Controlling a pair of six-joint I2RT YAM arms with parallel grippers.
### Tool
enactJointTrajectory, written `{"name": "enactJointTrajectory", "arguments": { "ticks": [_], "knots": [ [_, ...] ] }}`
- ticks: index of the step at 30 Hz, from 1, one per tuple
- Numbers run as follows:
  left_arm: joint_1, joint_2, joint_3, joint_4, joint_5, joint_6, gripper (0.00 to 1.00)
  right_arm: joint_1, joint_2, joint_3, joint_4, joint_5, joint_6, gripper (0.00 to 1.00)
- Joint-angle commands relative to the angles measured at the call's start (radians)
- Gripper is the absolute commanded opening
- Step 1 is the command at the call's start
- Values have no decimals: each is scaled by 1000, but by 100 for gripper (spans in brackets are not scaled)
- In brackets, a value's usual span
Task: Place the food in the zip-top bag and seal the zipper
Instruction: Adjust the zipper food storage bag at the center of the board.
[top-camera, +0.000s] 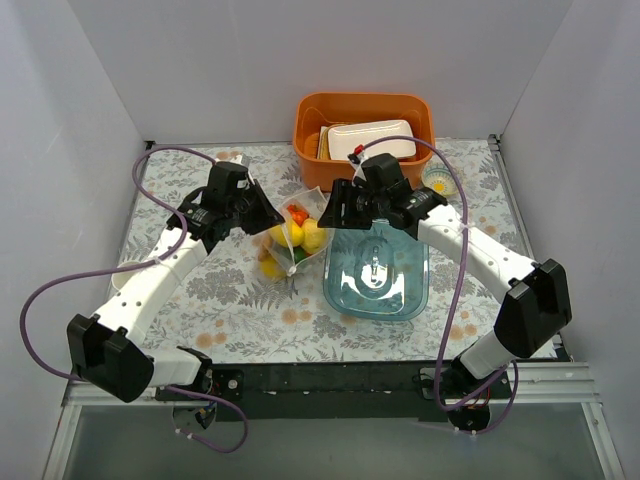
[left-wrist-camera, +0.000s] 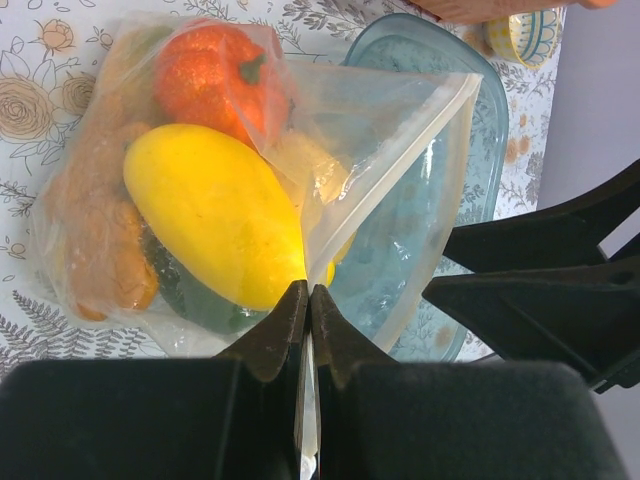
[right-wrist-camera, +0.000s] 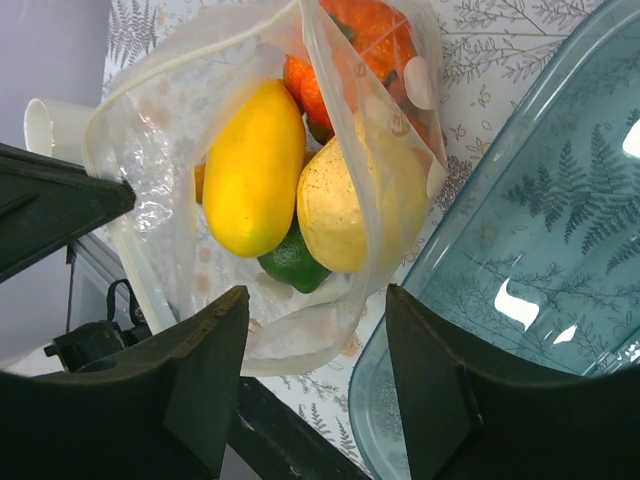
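Left claw pinches zip-top bag rim; right claw gapes open. Unsealed mouth: a slip likely spills food.

White arm links, black joints, black left gripper and right gripper, purple cables.

- One zip-top bag, just ahead of the left gripper and the right gripper.
- In it: two yellow pieces, one orange pumpkin, one green piece and one tan piece; any more are hidden.
- One blue dish, beside the right gripper.
- One orange bin, one white tray and one small bowl, beyond both grippers.
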Motion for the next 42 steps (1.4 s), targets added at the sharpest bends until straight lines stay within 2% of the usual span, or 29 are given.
{"name": "enactJointTrajectory", "arguments": {
  "ticks": [1,5,9,10,12,13,15,16,18,21,25,28,38,42],
  "knots": [
    [3,2,25,19,25,14,0,8,-17,-23,-13,9,2,63],
    [3,-1,26,21,25,12,0,8,-15,-34,-21,19,12,62],
    [3,-3,25,21,24,12,0,8,-18,-49,-21,24,32,54],
    [3,-3,25,21,22,14,0,8,-17,-52,-20,22,37,47],
    [3,-1,26,22,27,12,0,8,-9,-52,-20,9,44,39],
    [3,-1,28,25,28,12,0,8,-8,-54,-18,4,46,28],
    [3,0,26,29,36,17,0,9,-9,-52,-7,4,51,16],
    [3,2,29,30,42,20,0,9,-11,-54,-1,6,49,7],
    [3,7,34,36,82,43,0,9,-21,-51,26,18,46,3],
    [3,10,34,58,148,78,0,9,-40,-58,91,19,44,1],
    [3,46,45,58,342,190,0,9,-23,-41,154,4,43,1],
    [3,86,57,38,438,242,0,9,-12,-43,189,-20,51,1],
    [3,146,92,62,507,247,0,9,20,-26,243,-56,72,1],
    [1,157,88,119,515,171,2,9,18,-32,240,-50,74,1]
  ]
}}
